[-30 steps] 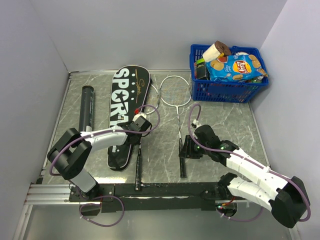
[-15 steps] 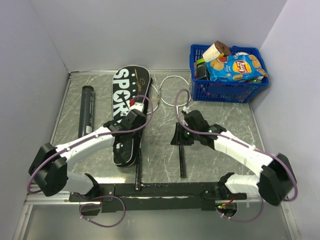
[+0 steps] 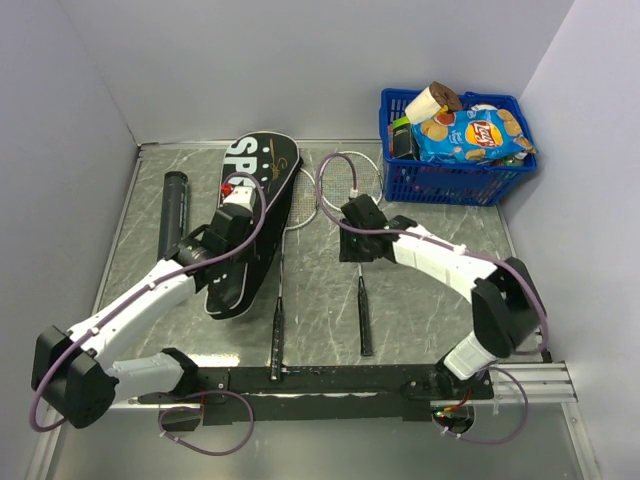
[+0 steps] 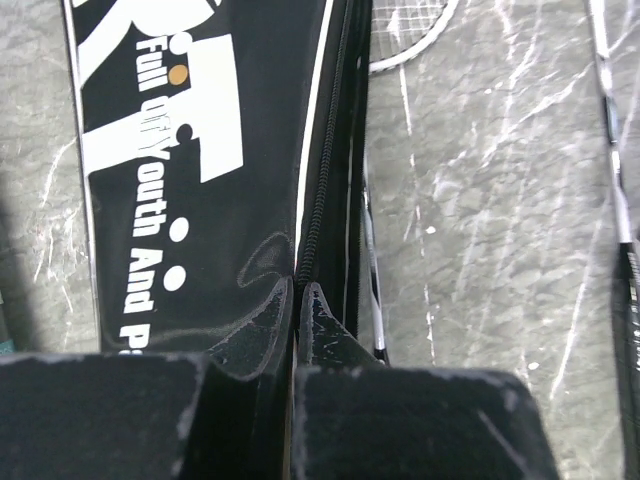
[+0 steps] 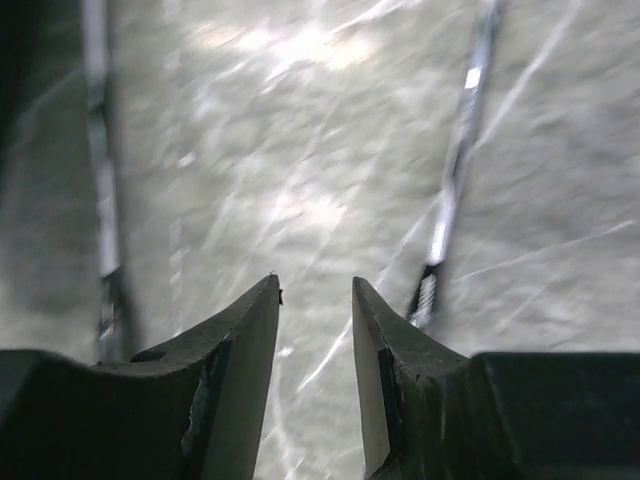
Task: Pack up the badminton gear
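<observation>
The black "SPORT" cover [image 3: 262, 160] lies tilted left of centre. My left gripper [image 3: 250, 225] is shut on its zipper edge; the left wrist view shows the jaws [image 4: 298, 292] pinched on that edge of the cover [image 4: 200, 150]. Two rackets lie on the table: one [image 3: 277, 335] with its head partly under the cover, the other [image 3: 363, 315] to its right. My right gripper [image 3: 348, 252] is open and empty above bare table between the two shafts, as the right wrist view [image 5: 315, 290] shows. The black tube [image 3: 172, 215] lies at far left. No shuttlecock shows.
A blue basket [image 3: 455, 180] of snack packets stands at the back right, near the right racket's head [image 3: 350, 180]. Grey walls close the table on the left, back and right. The arms' base rail [image 3: 320, 380] runs along the near edge.
Both grippers have moved toward the far side. The left one has lifted the cover, whose lower end has swung left. The right one left the racket handle and travelled up beside the shaft.
</observation>
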